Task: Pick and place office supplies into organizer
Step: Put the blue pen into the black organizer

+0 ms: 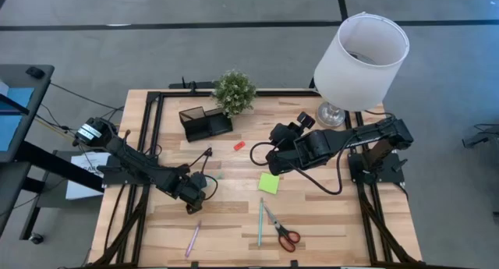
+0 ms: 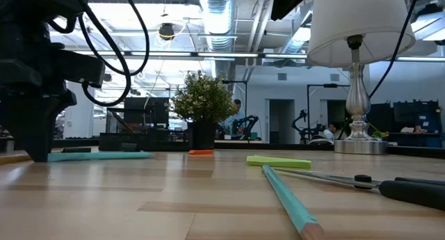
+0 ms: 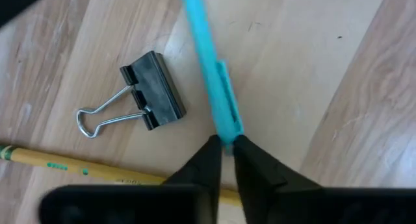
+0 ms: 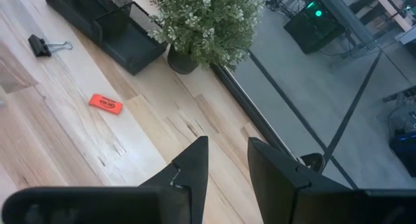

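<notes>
One organizer (image 1: 205, 122), contents unclear.

**A:** anything readable on my table right now? labels, brands, numbers?

**B:** nope, not really. My left wrist view catches green print on the yellow pencil (image 3: 78, 172), but it's too small to make out. My right wrist view shows dark marks on the red eraser (image 4: 105, 103), same deal, can't read them.
</notes>
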Controlling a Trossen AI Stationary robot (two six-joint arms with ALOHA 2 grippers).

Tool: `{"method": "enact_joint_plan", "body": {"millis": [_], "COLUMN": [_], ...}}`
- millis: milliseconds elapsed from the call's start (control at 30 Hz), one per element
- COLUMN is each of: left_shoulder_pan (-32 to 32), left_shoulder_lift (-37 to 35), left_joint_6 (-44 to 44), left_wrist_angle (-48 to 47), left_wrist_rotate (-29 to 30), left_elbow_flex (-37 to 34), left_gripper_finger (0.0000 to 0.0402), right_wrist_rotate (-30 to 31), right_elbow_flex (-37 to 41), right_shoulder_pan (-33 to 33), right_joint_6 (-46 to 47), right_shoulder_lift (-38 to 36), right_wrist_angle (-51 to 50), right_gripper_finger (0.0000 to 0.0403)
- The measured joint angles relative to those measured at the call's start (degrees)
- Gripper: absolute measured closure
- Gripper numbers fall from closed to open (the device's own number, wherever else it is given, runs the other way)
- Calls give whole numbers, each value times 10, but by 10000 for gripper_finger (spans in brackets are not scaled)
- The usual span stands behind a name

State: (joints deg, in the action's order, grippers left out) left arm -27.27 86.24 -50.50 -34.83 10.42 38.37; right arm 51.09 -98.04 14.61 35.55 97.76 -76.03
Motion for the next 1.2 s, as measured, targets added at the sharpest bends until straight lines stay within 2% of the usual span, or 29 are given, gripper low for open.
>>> {"method": "enact_joint_plan", "body": {"millis": [200,333,533,633,667,700,800,900,1067,1200], "left_shoulder_pan": [0,2,6,20,26,36,73,133,260,361], "left_shoulder_lift": [2,3,2,2,2,-1,-34,-41,-82,-98], "left_joint_6": [-5,10,19,0,-13,-15,60,58,105,154], "left_wrist_angle": [-17,-102,-345,-517,-561,-566,-543,-553,-555,-554], "left_wrist_rotate": [3,13,77,135,155,177,188,235,230,202], "left_elbow_flex": [19,76,205,282,305,323,353,383,386,382], "left_gripper_finger": [398,400,401,401,401,401,401,401,401,401], "right_wrist_rotate": [0,0,0,0,0,0,0,0,0,0], "right_elbow_flex": [0,0,0,0,0,0,0,0,0,0], "right_shoulder_pan": [0,0,0,2,4,6,18,33,61,78], "right_joint_6": [4,4,5,4,4,4,4,4,5,5], "right_shoulder_lift": [0,0,0,0,0,0,0,0,0,0], "right_wrist_angle": [0,3,17,24,24,24,24,23,24,25], "right_gripper_finger": [301,301,301,301,301,301,301,301,301,301]}}
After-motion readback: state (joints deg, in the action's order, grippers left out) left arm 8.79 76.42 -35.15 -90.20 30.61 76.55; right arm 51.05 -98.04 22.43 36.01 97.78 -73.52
